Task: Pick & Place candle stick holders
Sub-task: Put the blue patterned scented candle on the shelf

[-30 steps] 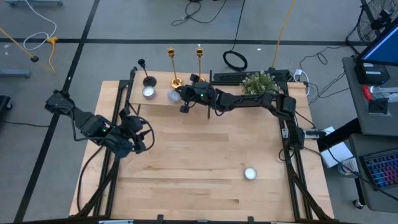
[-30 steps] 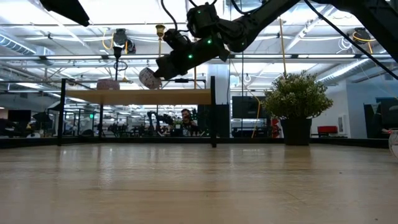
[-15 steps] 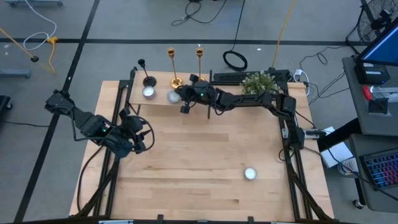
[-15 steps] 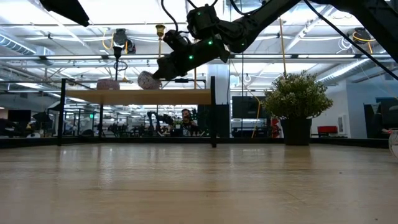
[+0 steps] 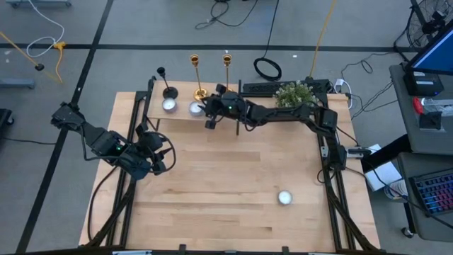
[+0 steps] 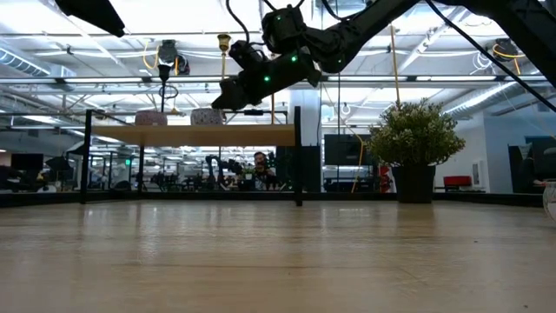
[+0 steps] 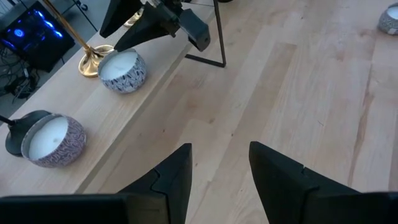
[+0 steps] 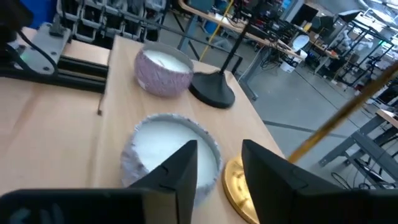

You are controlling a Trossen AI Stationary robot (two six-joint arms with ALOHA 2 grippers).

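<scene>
**Right gripper hanging open over a candle bowl on the raised shelf**

A wooden table (image 5: 233,184) is filling the overhead view, with a narrow raised shelf (image 5: 180,113) standing along its far edge. The right arm is reaching across the back of the table, and the right gripper (image 5: 203,108) is hanging just above a small patterned candle bowl (image 5: 195,108) that is sitting on the shelf. In the right wrist view its two dark fingers (image 8: 180,168) are standing apart with the bowl below them, not clamping it, so the gripper is open and holding nothing.

A second, pinkish candle bowl (image 5: 169,105) is sitting on the shelf just beside the first one. The black candlestick (image 5: 167,86) is standing upright behind that bowl, its round base near the shelf's far edge. One gold candlestick (image 5: 197,76) is standing upright just beside the gripper, its flared base close to the patterned bowl. The other gold candlestick (image 5: 227,69) is standing upright a little further along, behind the right arm.

The left gripper (image 5: 161,154) is waiting near the table's left edge, well apart from the shelf, with its fingers (image 7: 177,171) standing apart and empty.

A bushy green plant (image 5: 294,94) is standing at the back right of the table. A third candle bowl (image 5: 284,197) is sitting alone on the near right part of the tabletop.
</scene>
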